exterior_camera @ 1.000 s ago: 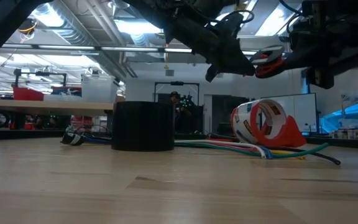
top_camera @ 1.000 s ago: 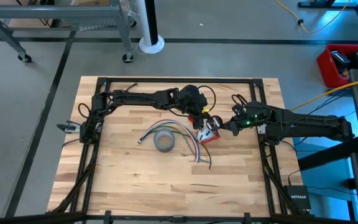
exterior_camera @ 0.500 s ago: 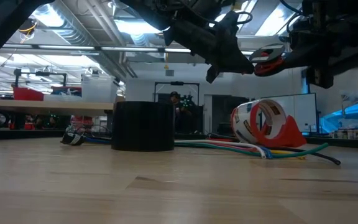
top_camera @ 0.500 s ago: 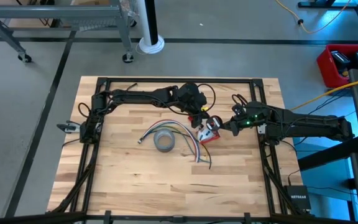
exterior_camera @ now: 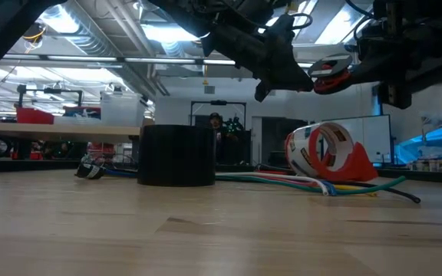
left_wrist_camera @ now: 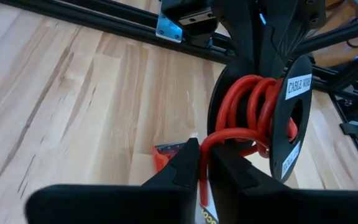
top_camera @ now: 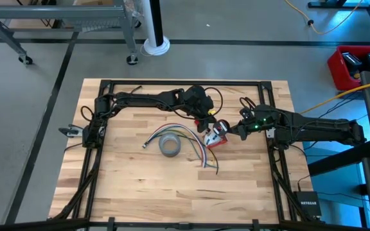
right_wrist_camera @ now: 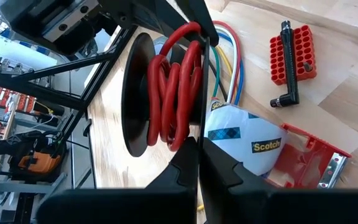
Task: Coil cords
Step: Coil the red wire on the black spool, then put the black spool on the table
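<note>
- Pinching a loop of the red wire, the left gripper has its two fingers pressed nearly together on the strand, which runs straight ahead of it onto a black spool.
- Holding that spool in the air is the right gripper, its fingers drawn tight on the spool's flange; the coils of red wire sit just beyond its fingertips between the two black discs.
- A white label reading "CABLE WIRE" sits on the spool disc facing the left gripper.
- Seen from above, both grippers meet over the middle of the wooden table, the left gripper just beside the right gripper, with the spool between them.
- Directly below the two grippers lies a red Scotch tape dispenser with its white roll.
- Beyond the right gripper, past the dispenser, a red bit holder with a black driver rests on the wood.
- A bundle of coloured wires lies on the table below the left gripper, curving around a grey tape roll.
</note>
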Controlling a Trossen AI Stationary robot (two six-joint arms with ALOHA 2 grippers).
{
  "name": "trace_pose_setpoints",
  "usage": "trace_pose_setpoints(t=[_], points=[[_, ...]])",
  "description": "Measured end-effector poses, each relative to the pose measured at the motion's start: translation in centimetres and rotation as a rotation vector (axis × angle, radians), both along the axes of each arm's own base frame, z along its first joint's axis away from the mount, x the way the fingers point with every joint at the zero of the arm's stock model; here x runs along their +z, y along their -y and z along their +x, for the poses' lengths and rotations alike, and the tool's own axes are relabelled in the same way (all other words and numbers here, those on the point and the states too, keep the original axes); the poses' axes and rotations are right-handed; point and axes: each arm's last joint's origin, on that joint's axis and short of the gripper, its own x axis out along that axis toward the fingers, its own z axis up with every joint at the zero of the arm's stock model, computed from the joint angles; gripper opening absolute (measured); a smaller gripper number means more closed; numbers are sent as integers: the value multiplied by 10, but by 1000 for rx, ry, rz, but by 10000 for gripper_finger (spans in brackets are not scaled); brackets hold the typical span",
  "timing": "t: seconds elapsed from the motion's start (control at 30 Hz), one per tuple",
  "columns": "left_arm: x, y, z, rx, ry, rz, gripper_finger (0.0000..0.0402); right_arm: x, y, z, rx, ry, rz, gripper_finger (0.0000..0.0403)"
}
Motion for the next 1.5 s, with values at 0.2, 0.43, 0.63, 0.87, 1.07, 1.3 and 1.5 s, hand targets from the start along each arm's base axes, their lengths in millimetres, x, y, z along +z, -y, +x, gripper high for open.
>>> trace_pose_setpoints(t=[0.2, 0.43, 0.63, 0.87, 1.07, 1.3, 1.5], points=[[0, 0, 0, 8, -1, 18, 80, 0, 0, 0, 4, 1, 2, 3], [0, 0, 0, 16, -2, 10, 111, 1, 0, 0, 23, 10, -25, 3], [2, 0, 2, 9, 28, 11, 96, 4, -1, 2, 59, 55, -59, 3], [10, 2, 4, -96, 118, -32, 74, 4, 0, 2, 32, 50, -82, 3], [7, 3, 3, -87, 81, -67, 52, 4, 1, 2, 23, 49, -85, 3], [7, 5, 4, -97, 80, -63, 12, 4, 1, 2, 6, 45, -93, 3], [7, 5, 3, -95, 80, -63, 4, 3, 1, 2, 2, 39, -93, 3]])
